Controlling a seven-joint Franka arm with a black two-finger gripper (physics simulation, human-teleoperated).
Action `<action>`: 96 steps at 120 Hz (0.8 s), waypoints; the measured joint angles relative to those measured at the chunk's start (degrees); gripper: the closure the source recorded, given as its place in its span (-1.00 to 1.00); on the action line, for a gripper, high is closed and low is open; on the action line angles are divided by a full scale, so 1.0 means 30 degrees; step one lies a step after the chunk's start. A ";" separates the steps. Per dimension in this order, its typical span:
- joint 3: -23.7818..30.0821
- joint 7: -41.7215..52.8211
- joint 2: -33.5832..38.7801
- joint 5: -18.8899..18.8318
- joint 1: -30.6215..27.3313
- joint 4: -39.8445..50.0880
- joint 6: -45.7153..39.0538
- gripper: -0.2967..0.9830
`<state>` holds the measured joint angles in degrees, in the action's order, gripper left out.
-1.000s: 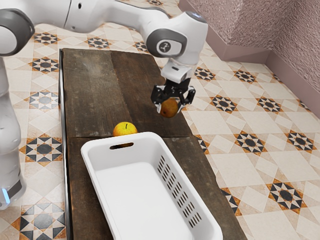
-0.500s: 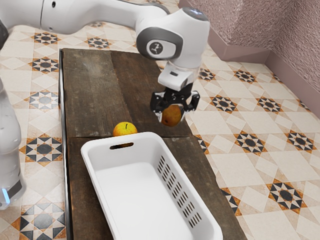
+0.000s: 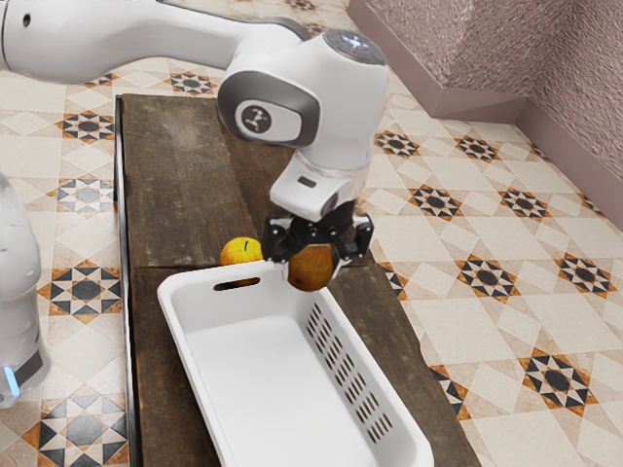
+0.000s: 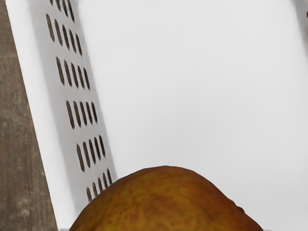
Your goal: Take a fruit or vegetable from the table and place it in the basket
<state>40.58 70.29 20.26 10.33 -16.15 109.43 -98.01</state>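
1. The claw (image 3: 313, 261) pinches the brownish-orange fruit (image 3: 311, 270) above the basket's far end.
2. The white basket (image 3: 268, 379) rests on the wooden surface (image 3: 170, 175).
3. A yellow apple (image 3: 240, 252) sits just beyond its far rim.

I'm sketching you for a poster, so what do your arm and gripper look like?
My arm is glossy white and rounded, with a dark grey ring around a white cap bearing a dark logo. A blue light strip glows low down. My gripper is black and angular, with two jaws.
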 joint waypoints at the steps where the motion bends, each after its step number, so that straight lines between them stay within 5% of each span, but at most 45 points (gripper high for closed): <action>1: 0.0051 -0.0040 0.0006 0.0035 0.0004 0.0001 0.0003 -0.04; 48: 0.1786 -0.1684 0.0537 0.1331 0.0111 0.0063 0.0084 -0.01; 67: 0.1690 -0.2120 0.0484 0.1436 0.0112 0.0065 0.0219 -0.36; 96: 0.1682 -0.2582 0.0348 0.1467 0.0112 0.0065 0.0294 -0.50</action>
<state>45.62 62.55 21.30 14.74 -15.81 109.62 -97.12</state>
